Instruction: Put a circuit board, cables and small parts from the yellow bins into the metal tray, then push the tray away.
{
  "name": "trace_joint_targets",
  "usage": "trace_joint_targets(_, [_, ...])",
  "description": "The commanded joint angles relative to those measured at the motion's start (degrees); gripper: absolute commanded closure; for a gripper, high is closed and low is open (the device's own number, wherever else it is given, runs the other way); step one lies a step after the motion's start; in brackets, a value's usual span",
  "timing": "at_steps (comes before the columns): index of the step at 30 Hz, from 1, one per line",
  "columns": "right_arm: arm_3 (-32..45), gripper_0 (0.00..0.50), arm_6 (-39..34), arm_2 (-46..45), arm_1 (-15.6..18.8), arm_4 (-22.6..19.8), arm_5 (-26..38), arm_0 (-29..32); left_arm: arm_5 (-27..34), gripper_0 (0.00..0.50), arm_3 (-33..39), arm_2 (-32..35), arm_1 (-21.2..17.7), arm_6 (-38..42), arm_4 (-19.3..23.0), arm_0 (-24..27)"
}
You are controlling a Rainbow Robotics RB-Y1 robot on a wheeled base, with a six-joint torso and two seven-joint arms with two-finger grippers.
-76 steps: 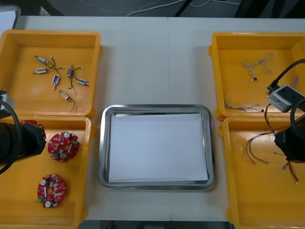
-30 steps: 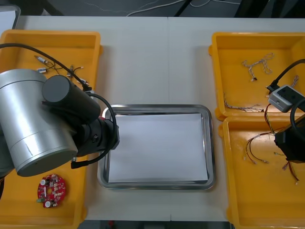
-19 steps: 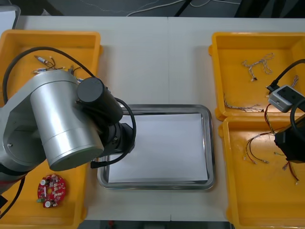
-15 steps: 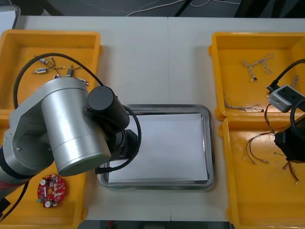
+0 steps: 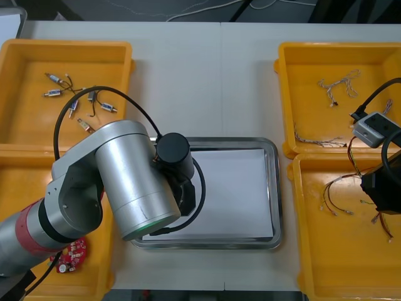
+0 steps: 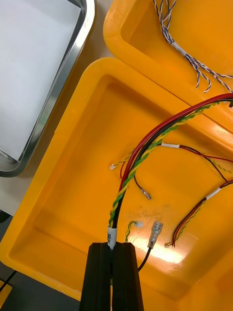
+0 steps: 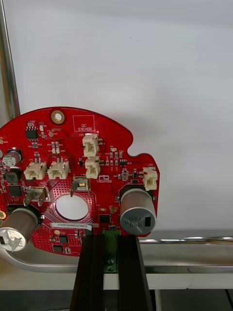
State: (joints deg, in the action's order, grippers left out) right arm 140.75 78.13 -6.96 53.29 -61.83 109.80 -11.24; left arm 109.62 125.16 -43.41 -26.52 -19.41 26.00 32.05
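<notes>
Left pincer (image 7: 110, 239) holds circuit board (image 7: 68, 155) flat.

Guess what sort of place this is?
Likely an electronics kitting bench, lab or workshop: yellow bins of small metal parts and cables flank a metal tray. The left gripper holds a round red circuit board over the tray; the right gripper grips a red and yellow cable above its bin.

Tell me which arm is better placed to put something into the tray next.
Left. The left end effector grips a red circuit board over the white inside of the metal tray. The right end effector is shut on a red and yellow cable over its yellow bin, beside the tray.
</notes>
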Motion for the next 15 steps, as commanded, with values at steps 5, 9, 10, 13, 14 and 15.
trace_joint_targets(5, [1.45, 0.5, 1.41, 0.72, 1.99, 0.31, 0.2, -0.89, -1.17, 0.5, 0.35, -2.73, 0.68, -5.55, -4.3, -2.87])
trace_joint_targets(9, [1.45, 0.5, 1.41, 0.72, 1.99, 0.31, 0.2, -0.89, -1.78, 0.5, 0.35, -3.52, 0.68, -5.99, -5.7, -4.18])
trace_joint_targets(10, [1.45, 0.5, 1.41, 0.72, 1.99, 0.31, 0.2, -0.89, -2.13, 0.5, 0.35, -3.7, 0.68, -6.17, -6.14, -4.62])
trace_joint_targets(13, [1.45, 0.5, 1.41, 0.72, 1.99, 0.31, 0.2, -0.89, -2.84, 0.5, 0.35, -3.79, 0.68, -6.78, -6.67, -5.5])
trace_joint_targets(14, [1.45, 0.5, 1.41, 0.72, 1.99, 0.31, 0.2, -0.89, -3.01, 0.5, 0.35, -3.87, 0.86, -6.96, -6.84, -5.85])
trace_joint_targets(15, [1.45, 0.5, 1.41, 0.72, 1.99, 0.31, 0.2, -0.89, -3.19, 0.5, 0.35, -3.87, 0.86, -7.05, -6.84, -6.03])
